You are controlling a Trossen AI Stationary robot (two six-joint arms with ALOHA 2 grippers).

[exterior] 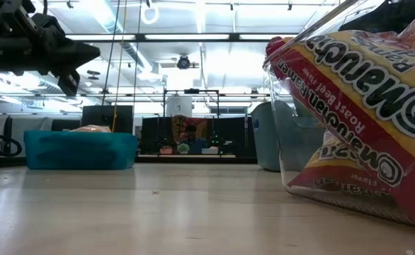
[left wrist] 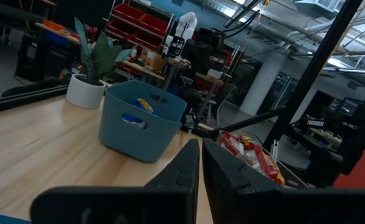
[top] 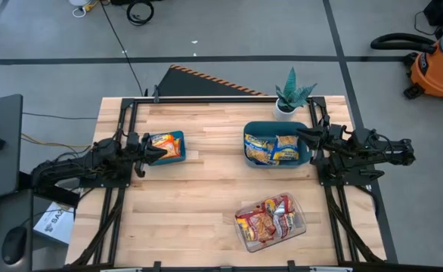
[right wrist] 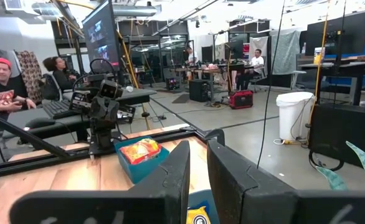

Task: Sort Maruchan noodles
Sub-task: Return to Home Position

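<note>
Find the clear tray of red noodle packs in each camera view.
High view: clear tray, lower right of centre.
Low view: close up at right.
Left wrist view: right of the large teal bin.
Right wrist view: not in it.
Landmark: that bin, in those three views.

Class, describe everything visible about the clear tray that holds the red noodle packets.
The clear tray is a transparent plastic box with rounded corners, open on top. It sits flat on the wooden table, turned slightly askew, apart from the small teal bin and the large teal bin. Red-and-yellow Maruchan packets lie piled inside, some pressed against its wall. The left claw and right claw are well away from it.
</note>
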